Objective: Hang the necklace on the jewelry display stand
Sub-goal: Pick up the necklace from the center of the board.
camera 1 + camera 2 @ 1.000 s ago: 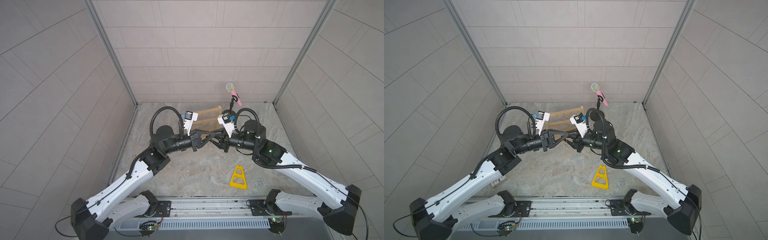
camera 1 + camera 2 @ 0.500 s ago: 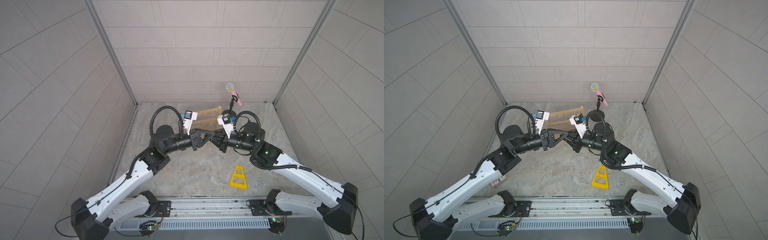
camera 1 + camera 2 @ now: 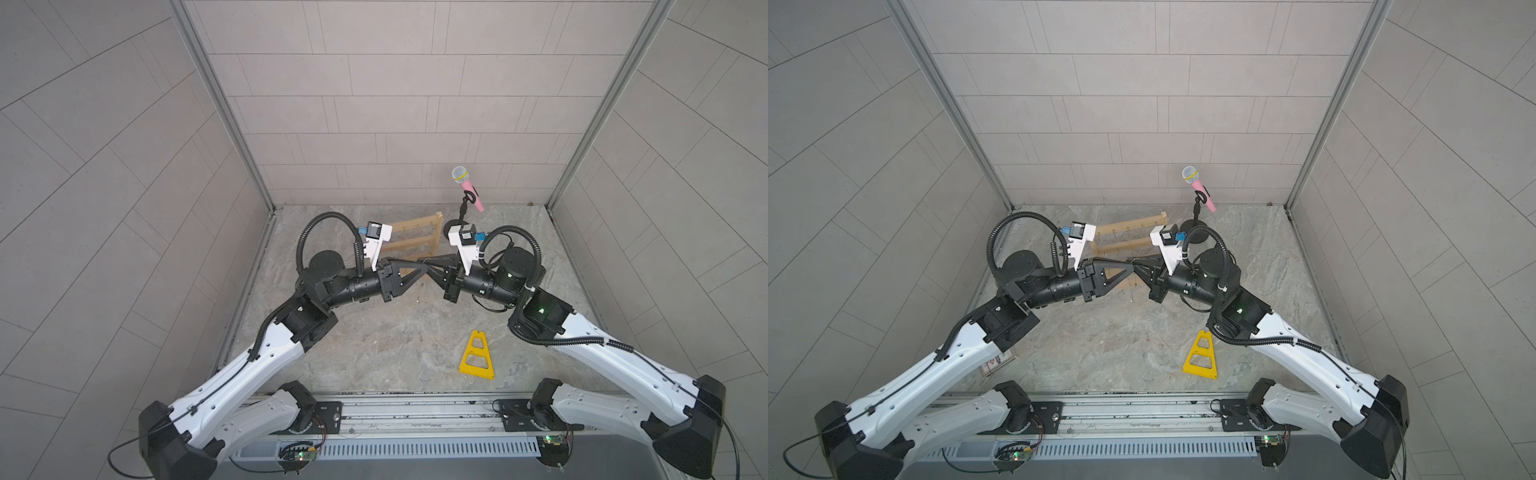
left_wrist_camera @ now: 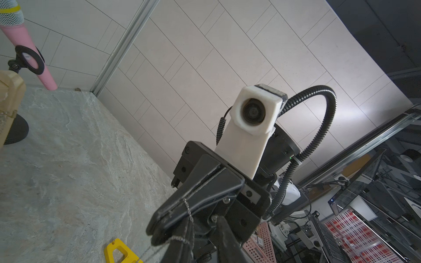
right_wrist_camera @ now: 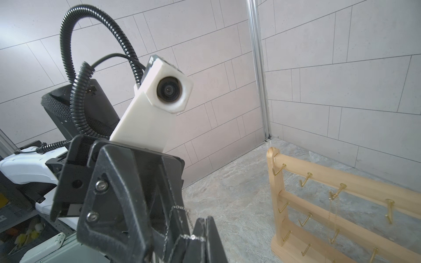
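The left jaws stand narrowly apart above the bench (image 3: 374,332), with the thin silver necklace (image 4: 188,208) draped over their tip. The chain runs straight across to the right jaws, which are pinched tight on it. The two meet tip to tip just in front of the jewelry display stand (image 3: 419,222), which is upright near the back wall. A gold chain (image 5: 329,211) hangs from its top bar.

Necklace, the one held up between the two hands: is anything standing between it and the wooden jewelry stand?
Nothing visible does. The necklace is pinched in the right hand, and only bare floor lies between it and the jewelry display stand. A gold chain occupies one hook on the top bar.
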Controlling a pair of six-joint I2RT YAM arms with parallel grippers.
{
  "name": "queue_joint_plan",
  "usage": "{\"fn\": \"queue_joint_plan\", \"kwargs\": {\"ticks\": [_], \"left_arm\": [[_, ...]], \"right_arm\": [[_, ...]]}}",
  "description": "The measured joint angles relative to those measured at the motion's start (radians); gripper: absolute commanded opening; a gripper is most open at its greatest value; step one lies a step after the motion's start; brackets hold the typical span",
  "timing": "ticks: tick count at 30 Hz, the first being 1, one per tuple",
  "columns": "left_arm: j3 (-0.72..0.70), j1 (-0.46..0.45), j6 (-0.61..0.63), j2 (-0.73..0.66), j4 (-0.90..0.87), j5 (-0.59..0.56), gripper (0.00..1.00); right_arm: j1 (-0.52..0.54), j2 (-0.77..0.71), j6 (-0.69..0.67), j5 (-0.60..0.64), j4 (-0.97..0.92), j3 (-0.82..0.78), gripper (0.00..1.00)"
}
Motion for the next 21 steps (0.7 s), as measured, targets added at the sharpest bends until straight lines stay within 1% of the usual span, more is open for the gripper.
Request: {"fn": "queue_joint_plan", "kwargs": {"ticks": [5,8,13,17,21], "left_arm": [[-0.016,0.019,-0.008,-0.013,0.0,-0.006,0.25],[-0.025,0.028,-0.014,-0.019,-0.001,-0.006,0.2],[-0.035,0.04,-0.017,-0.029,-0.003,-0.012,0.15],[-0.038,0.07,-0.016,-0.044,-0.025,-0.021,0.12],[-0.039,0.113,-0.015,-0.056,-0.041,-0.025,0.12]], "right_arm": [[0.0,0.0,0.0,0.009,0.006,-0.004,0.0],[0.0,0.0,0.003,0.011,0.009,-0.004,0.0],[0.0,0.001,0.003,0.006,0.014,-0.004,0.0],[0.0,0.018,0.003,-0.003,0.014,0.004,0.0],[0.0,0.068,-0.007,-0.024,0.01,0.041,0.01]]}}
